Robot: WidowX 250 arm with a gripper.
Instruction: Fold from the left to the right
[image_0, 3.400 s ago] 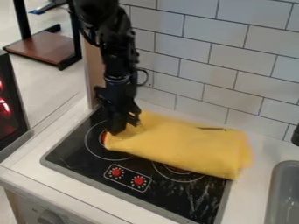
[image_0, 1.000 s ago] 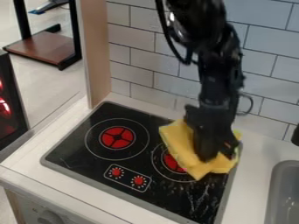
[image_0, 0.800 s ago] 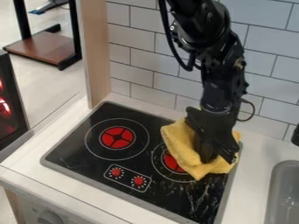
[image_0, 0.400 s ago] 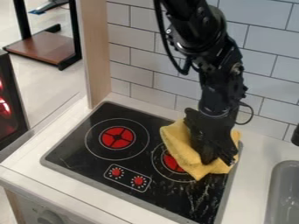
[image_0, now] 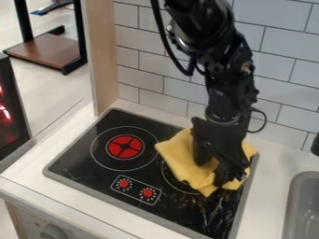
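The gripper (image_0: 212, 171) hangs over the right half of the stove, low against the yellow cloth (image_0: 178, 153). Its two fingers stand apart, with some yellow fabric visible between them. The cloth lies bunched and folded over the right burner, its left part spread toward the middle of the cooktop. Behind the gripper, part of the cloth's middle is hidden, while a smaller piece shows to the right.
The black stove top (image_0: 81, 154) has a red left burner (image_0: 126, 146) and two red knobs (image_0: 148, 192) at its front. A grey sink (image_0: 302, 205) is at the right. The tiled wall (image_0: 162, 70) rises behind, beside a wooden side panel (image_0: 102, 60).
Since the oldest frame, the gripper moved from the cloth's left end to the right, and the cloth's left side came over with it. Lately its fingers spread and the cloth shifted slightly left.
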